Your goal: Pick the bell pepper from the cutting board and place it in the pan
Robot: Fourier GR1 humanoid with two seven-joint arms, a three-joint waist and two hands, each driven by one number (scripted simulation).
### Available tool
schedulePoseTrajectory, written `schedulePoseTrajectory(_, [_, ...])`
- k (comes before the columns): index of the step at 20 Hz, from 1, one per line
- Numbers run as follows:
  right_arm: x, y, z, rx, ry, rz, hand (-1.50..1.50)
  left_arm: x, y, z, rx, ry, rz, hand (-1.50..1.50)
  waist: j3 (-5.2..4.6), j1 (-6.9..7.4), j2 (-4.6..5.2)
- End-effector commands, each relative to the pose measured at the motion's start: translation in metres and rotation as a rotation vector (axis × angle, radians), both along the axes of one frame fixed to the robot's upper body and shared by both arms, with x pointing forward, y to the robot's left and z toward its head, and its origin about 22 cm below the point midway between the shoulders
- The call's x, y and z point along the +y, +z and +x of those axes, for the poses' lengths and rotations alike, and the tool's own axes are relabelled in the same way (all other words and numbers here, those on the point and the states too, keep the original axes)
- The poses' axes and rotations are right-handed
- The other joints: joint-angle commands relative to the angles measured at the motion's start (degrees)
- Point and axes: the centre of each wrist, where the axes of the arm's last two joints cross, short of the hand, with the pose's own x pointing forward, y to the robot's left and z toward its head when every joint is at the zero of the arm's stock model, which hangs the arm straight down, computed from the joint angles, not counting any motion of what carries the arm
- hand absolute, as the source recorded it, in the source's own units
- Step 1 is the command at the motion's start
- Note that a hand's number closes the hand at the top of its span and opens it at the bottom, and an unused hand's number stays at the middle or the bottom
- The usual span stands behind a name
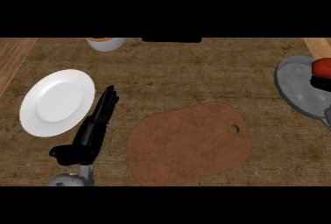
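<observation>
A kitchen: cutting board (188, 143), white plate (57, 103) and pan (301, 89) on a counter (174, 74).

The bell pepper (322, 67) was red, visible only in part at the view's right edge, positioned over the pan (299, 89) with a black shape just below it. The pan was grey, round and shallow, at the right edge. The cutting board (188, 143) was brown, rounded, flat and bare, with a small hole near its right edge.
</observation>
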Motion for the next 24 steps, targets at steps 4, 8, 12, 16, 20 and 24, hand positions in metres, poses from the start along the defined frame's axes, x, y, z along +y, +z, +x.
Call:
schedulePoseTrajectory(4, [-0.035,0.009,-0.002,-0.016,-0.013,0.003,1.50,-0.014,0.004,0.004,-0.016,-0.009,0.013,0.00,0.06,0.89,0.32])
schedulePoseTrajectory(8, [-0.056,-0.013,-0.025,0.299,-0.021,0.232,-1.50,-0.015,0.011,0.002,-0.021,-0.049,-0.003,0.00,0.16,3.35,1.38])
schedulePoseTrajectory(12, [-0.039,-0.017,-0.013,0.356,0.154,0.394,-1.50,-0.011,0.011,0.007,-0.018,-0.052,-0.011,0.00,0.31,2.89,1.14])
schedulePoseTrajectory(16, [-0.049,0.009,-0.005,0.308,0.213,0.383,-1.50,-0.018,0.008,0.012,-0.019,-0.050,-0.002,0.00,0.30,3.01,1.49])
schedulePoseTrajectory(20, [-0.049,0.000,-0.011,0.087,0.220,0.371,-1.50,-0.008,0.012,0.007,-0.041,-0.040,0.004,0.00,0.44,2.44,1.13])
schedulePoseTrajectory(24, [-0.063,0.008,-0.018,-0.081,0.249,0.405,-1.50,-0.005,0.012,0.008,-0.033,-0.020,-0.002,0.00,0.26,1.04,0.53])
